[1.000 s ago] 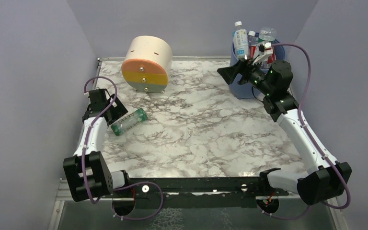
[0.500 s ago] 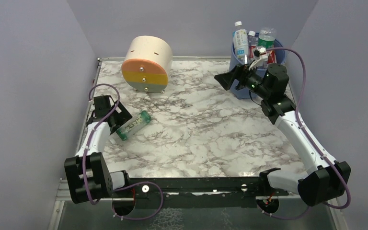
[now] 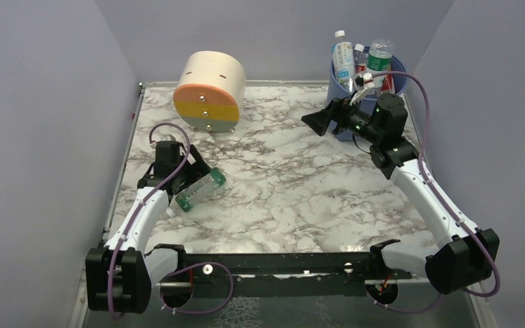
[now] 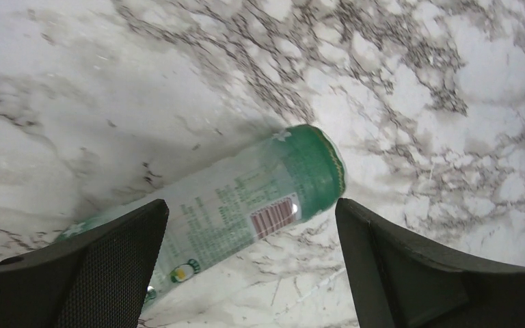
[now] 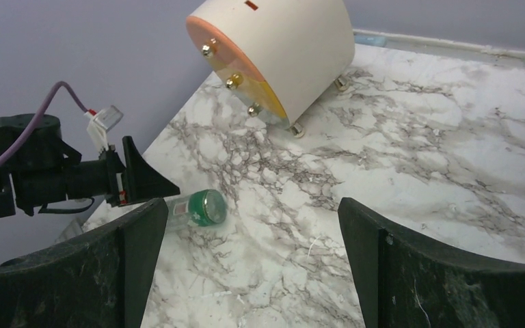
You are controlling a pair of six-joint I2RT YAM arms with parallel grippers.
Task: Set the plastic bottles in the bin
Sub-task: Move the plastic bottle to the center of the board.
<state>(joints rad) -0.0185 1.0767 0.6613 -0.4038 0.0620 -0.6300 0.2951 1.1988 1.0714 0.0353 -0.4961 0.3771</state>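
- Marbled surface (image 3: pixel 301 198) carries one last green-labelled bottle (image 3: pixel 200 189), lying at left.
- Several plastic bottles (image 3: pixel 344 58) already stand in the blue bin (image 3: pixel 400 76), far right.
- Left tool (image 4: pixel 249 205), wide, is above the lying bottle; right tool (image 5: pixel 251 205) wide, empty, beside the bin.

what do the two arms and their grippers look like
The left arm and right arm share white links, black joint housings and black bases. A purple cable loops along each, with a white connector near the wrist. The left gripper and right gripper each have two broad black fingers, finely textured inside.
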